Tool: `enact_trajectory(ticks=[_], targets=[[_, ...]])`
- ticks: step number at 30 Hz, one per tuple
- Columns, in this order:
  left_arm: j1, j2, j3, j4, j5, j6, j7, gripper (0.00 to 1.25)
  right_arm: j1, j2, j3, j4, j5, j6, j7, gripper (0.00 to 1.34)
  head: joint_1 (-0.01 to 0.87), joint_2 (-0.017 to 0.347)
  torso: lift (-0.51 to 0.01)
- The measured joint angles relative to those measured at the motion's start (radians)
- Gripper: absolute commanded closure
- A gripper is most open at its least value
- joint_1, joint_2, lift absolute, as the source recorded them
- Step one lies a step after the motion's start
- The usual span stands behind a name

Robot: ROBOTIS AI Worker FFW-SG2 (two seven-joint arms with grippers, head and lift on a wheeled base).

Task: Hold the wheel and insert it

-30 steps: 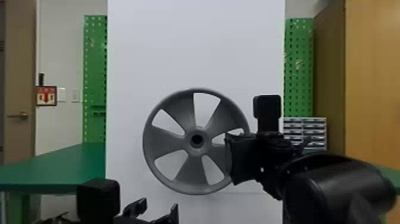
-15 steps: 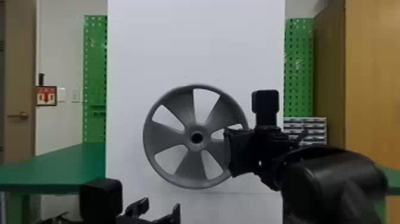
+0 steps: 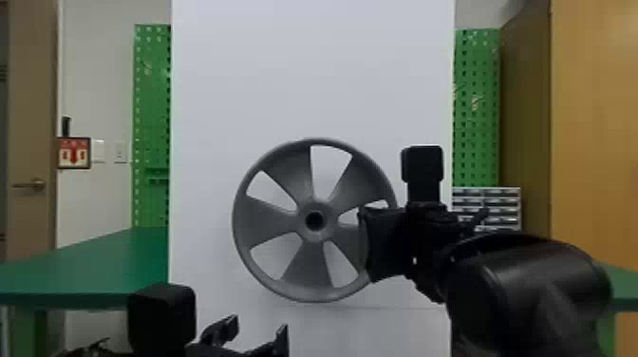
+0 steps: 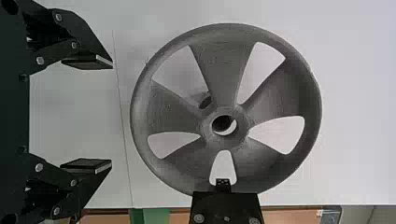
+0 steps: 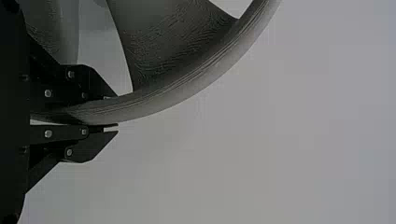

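Pinched at the rim by the right gripper (image 5: pixel 114 113), the gray wheel (image 3: pixel 266 218) sits mid-frame, slightly higher than a second ago, apparently being aligned for insertion; the left gripper (image 3: pixel 258 327), lower left, gapes empty.

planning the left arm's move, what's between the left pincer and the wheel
Nothing: in the left wrist view, the stretch between the left pincer and the wheel is bare, with the white board behind.

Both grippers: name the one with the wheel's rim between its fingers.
The right gripper; its fingers are closed on the wheel's rim, whereas the left gripper is open, with nothing between its fingers.
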Motion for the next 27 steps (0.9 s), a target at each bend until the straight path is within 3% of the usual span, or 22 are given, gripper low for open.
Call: enact_trajectory(ticks=[27], targets=[[-0.003, 0.000, -0.003, 0.003, 0.003, 0.000, 0.000, 0.49, -0.024, 0.000, 0.005, 0.076, -0.011, -0.050, 0.002, 1.18, 0.000, 0.055, -0.485]])
